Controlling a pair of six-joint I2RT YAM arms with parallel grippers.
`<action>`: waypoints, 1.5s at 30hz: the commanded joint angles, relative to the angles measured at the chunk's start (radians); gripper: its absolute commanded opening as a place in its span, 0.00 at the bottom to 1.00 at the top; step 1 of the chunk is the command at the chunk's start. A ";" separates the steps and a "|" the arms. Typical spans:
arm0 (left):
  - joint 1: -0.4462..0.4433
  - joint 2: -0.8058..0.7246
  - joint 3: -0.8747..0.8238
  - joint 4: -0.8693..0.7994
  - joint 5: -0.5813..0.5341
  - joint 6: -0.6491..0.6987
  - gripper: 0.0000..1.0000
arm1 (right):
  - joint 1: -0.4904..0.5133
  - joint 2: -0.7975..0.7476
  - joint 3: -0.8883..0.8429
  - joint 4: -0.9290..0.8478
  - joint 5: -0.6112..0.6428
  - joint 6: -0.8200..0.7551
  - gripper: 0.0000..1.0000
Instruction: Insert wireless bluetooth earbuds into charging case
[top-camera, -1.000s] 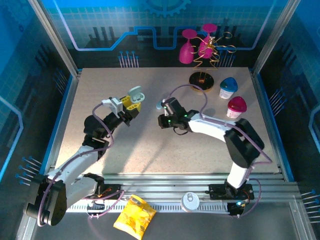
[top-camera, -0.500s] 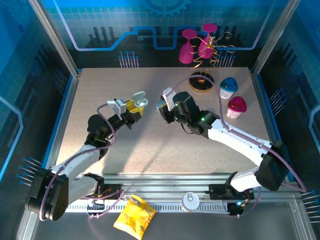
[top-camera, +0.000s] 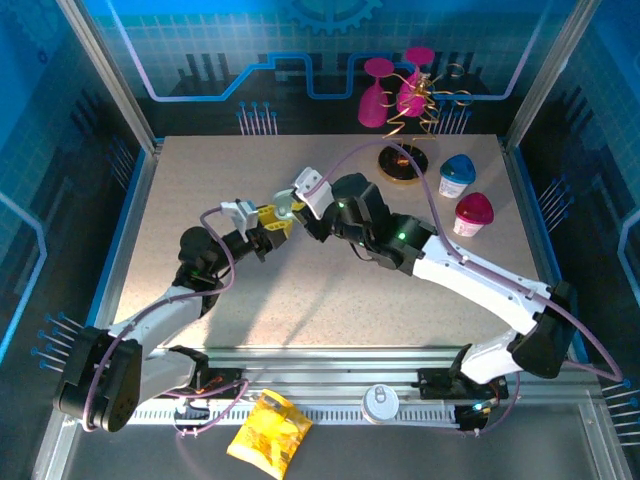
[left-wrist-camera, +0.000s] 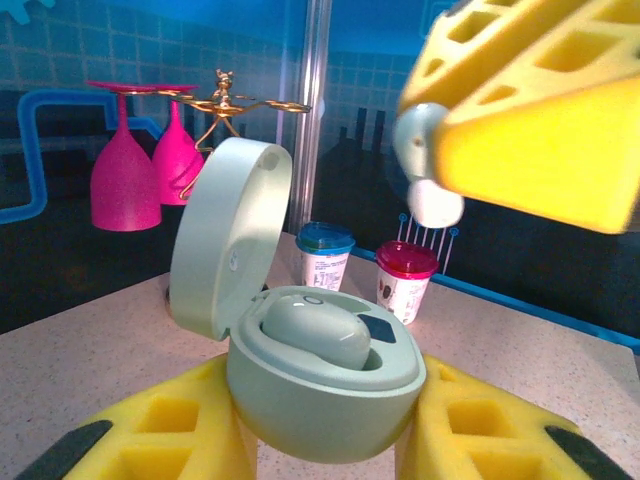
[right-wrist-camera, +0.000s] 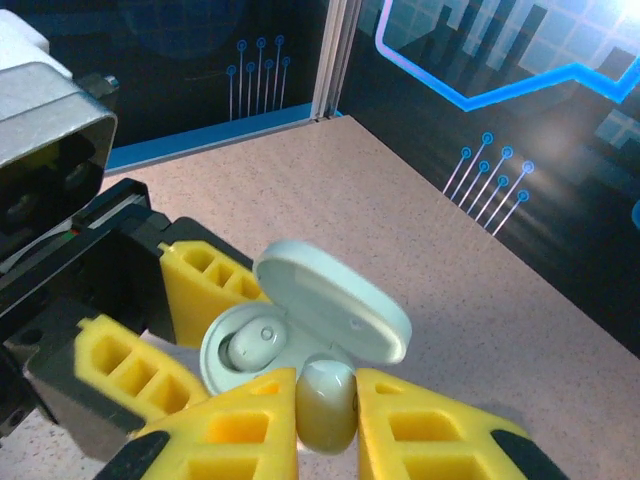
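Left jaws clamp the open charging case (left-wrist-camera: 320, 395); right jaws pinch an earbud (right-wrist-camera: 327, 400). Lower it squarely into the vacant socket (left-wrist-camera: 378, 328), three o'clock of the seated bud (left-wrist-camera: 315, 332).

The pale green pebble-shaped plastic case (left-wrist-camera: 320, 400) is one soft mint colour, inside and out. The small pale green earbud (left-wrist-camera: 315, 335) matches it. The little whitish earbud (right-wrist-camera: 327, 410) looks creamier. The left tool (left-wrist-camera: 325, 430) has bright yellow foam fingers (left-wrist-camera: 150, 430) with dark patches. The right tool (right-wrist-camera: 327, 400) is the same yellow. The bench (top-camera: 220, 180) is sandy beige with tiny speckles. The two shiny wine glasses (left-wrist-camera: 125, 170) are hot pink, and the thin wire stand (left-wrist-camera: 225, 105) is gold. One small white cup (top-camera: 457, 178) has a blue lid and the other white cup (top-camera: 473, 215) has a pink lid. The back wall (top-camera: 300, 40) is deep blue with light blue lines and squares.
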 joint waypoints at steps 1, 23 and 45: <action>0.006 -0.018 -0.003 0.005 0.043 0.027 0.33 | 0.004 0.042 0.047 -0.027 0.030 -0.055 0.17; 0.006 -0.027 0.005 0.008 0.042 0.015 0.33 | -0.024 0.051 0.030 -0.094 -0.014 -0.070 0.17; 0.006 -0.007 -0.003 0.060 0.045 -0.010 0.33 | -0.050 -0.027 0.022 -0.018 -0.129 0.036 0.52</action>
